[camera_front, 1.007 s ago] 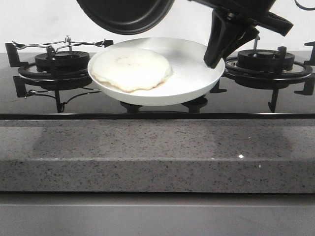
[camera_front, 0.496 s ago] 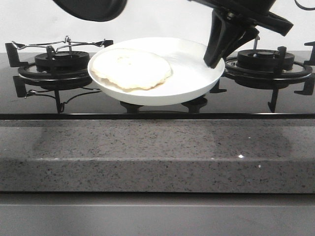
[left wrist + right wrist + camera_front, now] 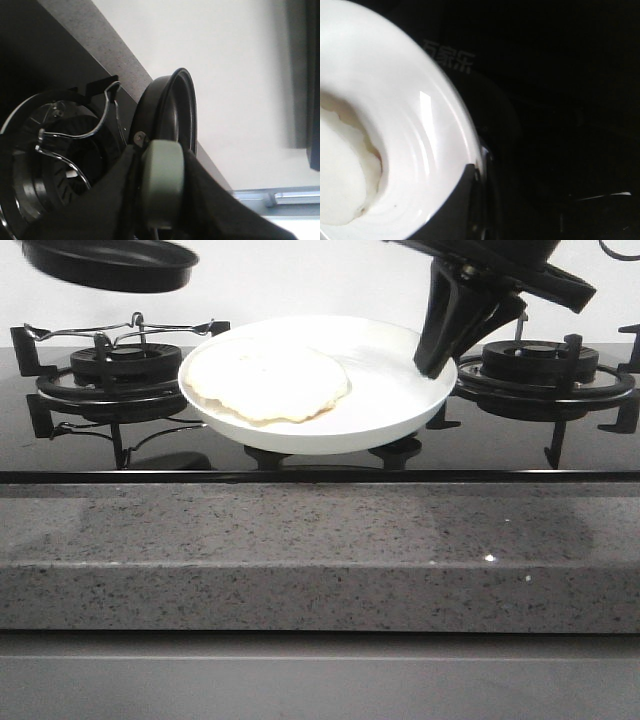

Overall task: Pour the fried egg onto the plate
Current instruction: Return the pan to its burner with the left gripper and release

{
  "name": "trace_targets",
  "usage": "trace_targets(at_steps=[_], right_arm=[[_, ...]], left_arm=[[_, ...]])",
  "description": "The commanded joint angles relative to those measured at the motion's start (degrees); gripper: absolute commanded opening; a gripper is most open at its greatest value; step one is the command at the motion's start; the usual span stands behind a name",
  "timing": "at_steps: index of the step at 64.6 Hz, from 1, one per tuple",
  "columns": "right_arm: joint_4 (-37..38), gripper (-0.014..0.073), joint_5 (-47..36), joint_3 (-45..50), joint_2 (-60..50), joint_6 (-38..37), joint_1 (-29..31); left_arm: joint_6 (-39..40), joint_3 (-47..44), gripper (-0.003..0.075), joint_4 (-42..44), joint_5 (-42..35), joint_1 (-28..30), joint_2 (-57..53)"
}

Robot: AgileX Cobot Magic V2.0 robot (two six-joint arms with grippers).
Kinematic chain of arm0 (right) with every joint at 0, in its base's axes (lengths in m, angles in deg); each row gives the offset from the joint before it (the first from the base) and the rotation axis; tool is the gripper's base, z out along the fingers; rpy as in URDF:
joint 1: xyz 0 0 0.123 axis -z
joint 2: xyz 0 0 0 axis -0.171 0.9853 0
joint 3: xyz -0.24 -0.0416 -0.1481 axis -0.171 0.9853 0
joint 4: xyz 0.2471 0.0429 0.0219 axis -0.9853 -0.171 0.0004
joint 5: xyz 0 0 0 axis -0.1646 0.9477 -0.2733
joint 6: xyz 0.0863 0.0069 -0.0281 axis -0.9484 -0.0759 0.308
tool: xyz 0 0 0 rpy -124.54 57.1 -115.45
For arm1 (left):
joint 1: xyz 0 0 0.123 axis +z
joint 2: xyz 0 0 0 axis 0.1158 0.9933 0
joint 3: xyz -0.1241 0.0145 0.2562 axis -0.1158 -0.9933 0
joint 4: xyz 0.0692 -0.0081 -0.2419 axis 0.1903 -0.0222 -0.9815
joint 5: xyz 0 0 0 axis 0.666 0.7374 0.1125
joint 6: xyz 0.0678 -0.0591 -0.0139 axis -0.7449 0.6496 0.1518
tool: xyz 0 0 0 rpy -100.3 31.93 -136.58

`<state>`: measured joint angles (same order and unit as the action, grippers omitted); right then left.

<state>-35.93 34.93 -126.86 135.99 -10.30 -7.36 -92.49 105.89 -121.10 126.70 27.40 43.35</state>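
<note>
The white plate (image 3: 390, 390) hangs above the middle of the hob, with the pale fried egg (image 3: 265, 380) lying flat on its left half. My right gripper (image 3: 438, 355) is shut on the plate's right rim. In the right wrist view the plate's rim (image 3: 425, 130) and the egg's edge (image 3: 340, 175) show, with one dark finger (image 3: 455, 210) over the rim. The black frying pan (image 3: 110, 262) is held high at the far left, roughly level. In the left wrist view my left gripper (image 3: 160, 167) is shut on the pan's grey-green handle (image 3: 161, 192), the pan (image 3: 170, 110) beyond it.
A left burner with a wire grate (image 3: 125, 365) sits below the pan, and a right burner (image 3: 545, 365) stands behind my right gripper. The black glass hob (image 3: 320, 455) ends at a speckled grey stone counter edge (image 3: 320, 550).
The pan has swung from above the plate to the far upper left and levelled out. The plate, the egg and my right gripper have not moved.
</note>
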Motion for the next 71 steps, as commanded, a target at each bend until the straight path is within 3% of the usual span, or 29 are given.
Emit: trace_targets(at_steps=[1,14,28,34,53,58,71], right_arm=[[-0.7,-0.0068,-2.3,-1.3,-2.2,0.5,0.2],[-0.7,-0.0068,-2.3,-1.3,-2.2,0.5,0.2],[-0.7,-0.0068,-2.2,-1.3,-2.2,0.5,0.2],[-0.7,-0.0068,-2.2,-1.3,-2.2,0.5,0.2],[-0.7,-0.0068,-2.2,-1.3,-2.2,0.5,0.2],[-0.7,-0.0068,-2.2,-1.3,-2.2,0.5,0.2],[-0.7,-0.0068,-2.2,-1.3,-2.2,0.5,0.2]], left_arm=[[0.5,1.9,-0.0019,-8.3,4.6,1.1,0.8],[0.0,1.9,-0.0019,-12.0,11.8,1.3,6.7],[-0.2,1.9,-0.0007,-10.6,14.0,1.3,8.6],[-0.2,1.9,0.0062,-10.5,14.0,1.3,8.6],[-1.2,1.9,0.0488,-10.7,14.4,1.3,8.6],[-1.3,1.9,0.0530,-10.8,14.6,1.3,8.6],[-2.6,1.9,0.0529,-10.8,14.7,2.2,6.8]])
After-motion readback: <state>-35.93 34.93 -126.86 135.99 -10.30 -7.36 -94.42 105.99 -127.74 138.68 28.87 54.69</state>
